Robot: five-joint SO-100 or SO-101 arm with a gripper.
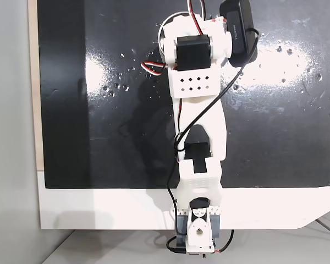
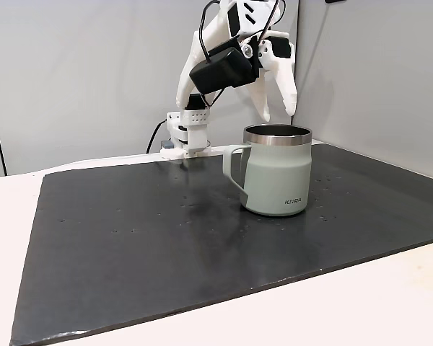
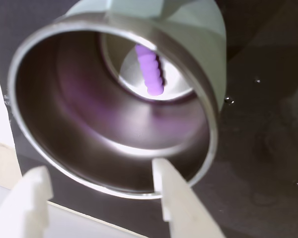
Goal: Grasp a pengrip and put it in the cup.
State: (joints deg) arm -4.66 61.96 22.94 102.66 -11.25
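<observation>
Soft purple rubber, the ribbed pengrip (image 3: 150, 69) lies on the cup's (image 3: 208, 59) steel bottom, light and squashy, best pinched mid-barrel, while we see our fingers (image 3: 102, 191) spread, empty, above the rim

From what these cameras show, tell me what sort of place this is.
Probably a hobby or lab bench for robot practice: a small white printed arm with its claw open over a cup, a black mat on a white table, plain grey walls behind.
</observation>
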